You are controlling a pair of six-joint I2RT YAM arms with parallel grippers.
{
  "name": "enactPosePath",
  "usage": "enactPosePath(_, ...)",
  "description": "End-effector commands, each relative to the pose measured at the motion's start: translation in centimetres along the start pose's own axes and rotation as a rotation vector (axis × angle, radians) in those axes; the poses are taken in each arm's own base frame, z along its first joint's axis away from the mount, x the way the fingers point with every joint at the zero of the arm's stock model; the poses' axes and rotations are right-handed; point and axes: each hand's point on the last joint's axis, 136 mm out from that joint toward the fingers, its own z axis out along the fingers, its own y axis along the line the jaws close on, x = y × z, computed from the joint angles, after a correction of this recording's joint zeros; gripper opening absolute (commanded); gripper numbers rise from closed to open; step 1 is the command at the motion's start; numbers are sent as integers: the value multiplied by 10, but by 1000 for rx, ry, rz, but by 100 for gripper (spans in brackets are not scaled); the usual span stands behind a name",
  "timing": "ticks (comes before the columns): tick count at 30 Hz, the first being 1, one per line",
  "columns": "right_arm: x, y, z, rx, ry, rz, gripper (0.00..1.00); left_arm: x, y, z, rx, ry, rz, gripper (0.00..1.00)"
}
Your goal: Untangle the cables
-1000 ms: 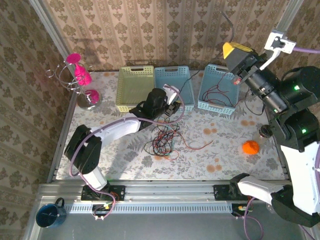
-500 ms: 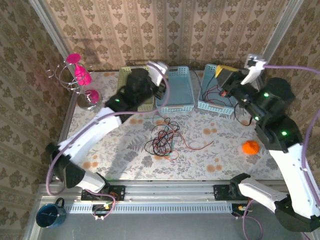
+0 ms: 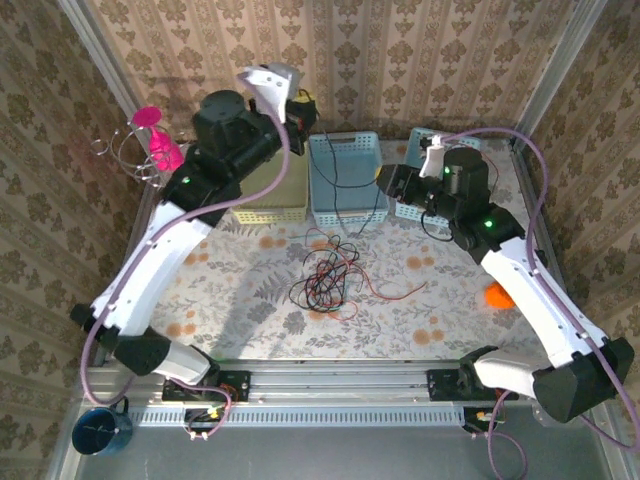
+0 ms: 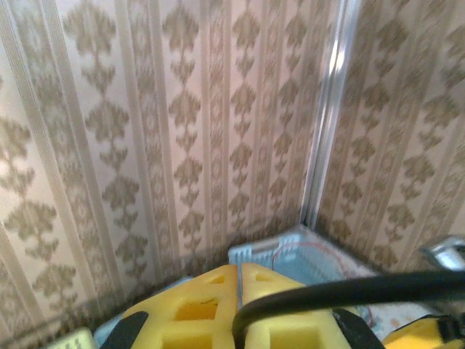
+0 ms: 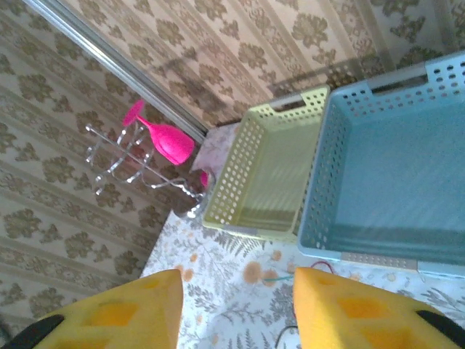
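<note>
One black cable (image 4: 349,289) is clamped in left tool (image 4: 237,273); right tool (image 5: 236,298) gapes empty.

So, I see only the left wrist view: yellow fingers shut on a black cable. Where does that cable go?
Observer: In the top view the black cable hangs from the left gripper, raised above the baskets, down across the middle blue basket toward the tangle on the table.
Operator: Is the other arm helping?
Observer: No. The right gripper has its jaws open, with nothing between them.
</note>
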Motion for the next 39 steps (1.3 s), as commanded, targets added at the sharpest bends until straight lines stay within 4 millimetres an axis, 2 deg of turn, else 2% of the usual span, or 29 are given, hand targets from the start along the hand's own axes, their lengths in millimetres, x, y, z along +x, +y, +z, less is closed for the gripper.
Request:
enactPosePath(1,7,-17,11,14,27,22,50,47,23,34,-50,116,-90,0)
enactPosePath(3,12,-29,20,30,55,50,57,56,42,49,-94,119,-140,0)
enactPosePath(5,16,-42,22,70,71,65,58,57,60,66,-127,102,-189,0)
enactPosePath(7,21,-48,19,77,68,72,59,54,71,84,-140,110,-214,0)
enactPosePath(12,43,-64,3,106,82,98,62,22,74,117,-116,64,-204,0)
enactPosePath(16,82,-93,-7,179,127,147,69,7,94,135,-162,-1,-198,0)
enactPosePath(18,103,-106,-13,215,157,161,70,10,106,143,-173,-22,-221,0)
enactPosePath(20,121,-117,-22,247,182,155,70,22,114,153,-170,-15,-253,0)
enactPosePath(22,132,-122,-33,266,189,143,71,36,115,165,-148,-1,-260,0)
enactPosePath(26,138,-124,-45,271,188,135,71,54,111,179,-120,19,-286,0)
enactPosePath(29,137,-116,-50,240,177,132,71,95,108,194,-136,112,-267,0)
enactPosePath(33,135,-104,-59,198,171,128,71,170,106,210,-158,266,-259,0)
enactPosePath(39,136,-102,-77,223,160,104,71,265,117,209,-234,506,-260,0)
